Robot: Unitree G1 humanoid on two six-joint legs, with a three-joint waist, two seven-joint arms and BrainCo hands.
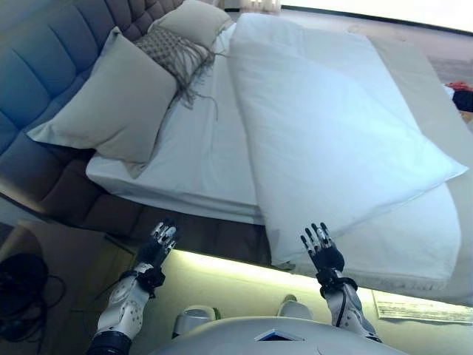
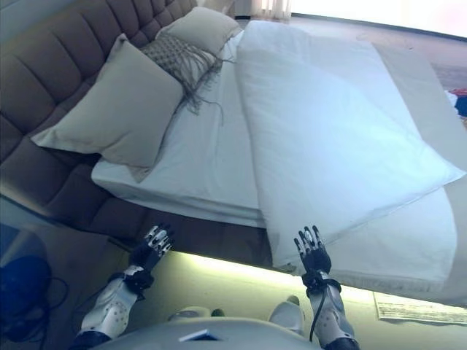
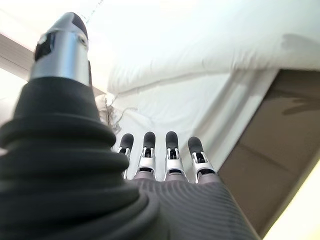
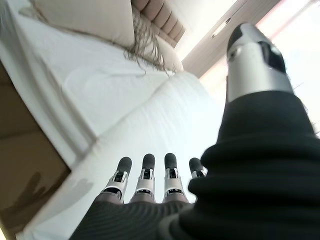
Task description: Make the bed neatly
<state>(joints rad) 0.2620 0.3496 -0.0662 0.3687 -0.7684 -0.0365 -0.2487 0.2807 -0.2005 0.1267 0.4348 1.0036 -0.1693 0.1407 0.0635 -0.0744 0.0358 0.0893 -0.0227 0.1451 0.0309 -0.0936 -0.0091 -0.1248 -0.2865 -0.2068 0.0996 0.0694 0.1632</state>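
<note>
A white duvet (image 1: 332, 126) lies folded over on the right half of the bed, leaving the white sheet (image 1: 203, 148) bare toward the headboard. One duvet corner hangs over the near bed edge, right in front of my right hand (image 1: 323, 254). That hand is open, fingers straight, holding nothing. My left hand (image 1: 157, 247) is open too, just short of the brown bed base (image 1: 185, 229). A large beige pillow (image 1: 118, 100) leans on the headboard, beside a grey fringed cushion (image 1: 170, 52) and a second beige pillow (image 1: 196, 21).
The grey tufted headboard (image 1: 37, 81) runs along the left. A lit strip glows under the near bed edge (image 1: 222, 262). A dark round object (image 1: 22, 277) sits on a nightstand at lower left. Dark and red items (image 1: 462, 96) show at the right edge.
</note>
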